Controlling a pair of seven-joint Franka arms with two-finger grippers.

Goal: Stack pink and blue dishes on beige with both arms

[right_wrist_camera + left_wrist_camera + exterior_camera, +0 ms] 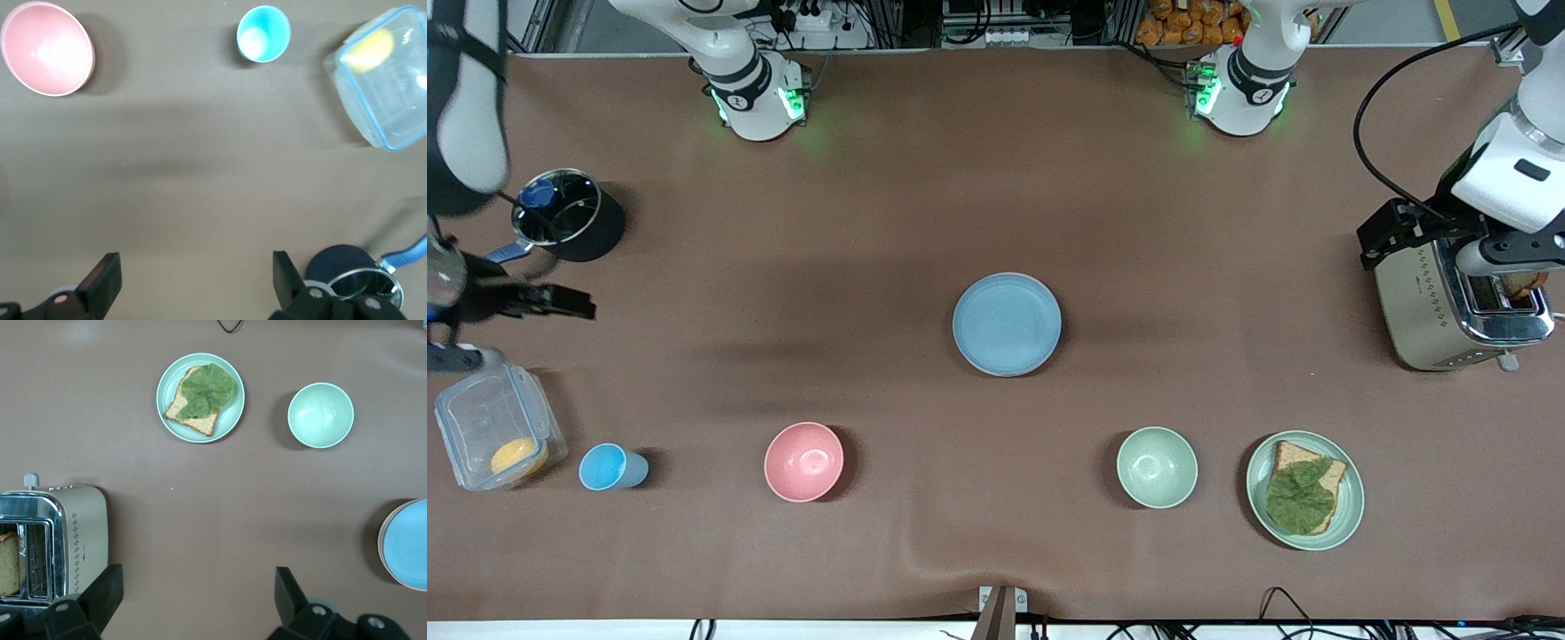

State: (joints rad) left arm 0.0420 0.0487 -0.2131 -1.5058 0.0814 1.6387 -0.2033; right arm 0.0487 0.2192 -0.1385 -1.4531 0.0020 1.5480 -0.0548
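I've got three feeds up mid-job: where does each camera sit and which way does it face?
Front view: high across the table, facing both arm bases; blue plate mid-table.
Left wrist view: on the left arm, looking down past the open left claw at the toaster and green bowl.
Right wrist view: looking down past the open right claw at the pink bowl and cup.
Front and left wrist views share the blue plate.

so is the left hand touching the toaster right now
Apart. The left wrist view shows the left hand open high above the table, clear of the toaster.
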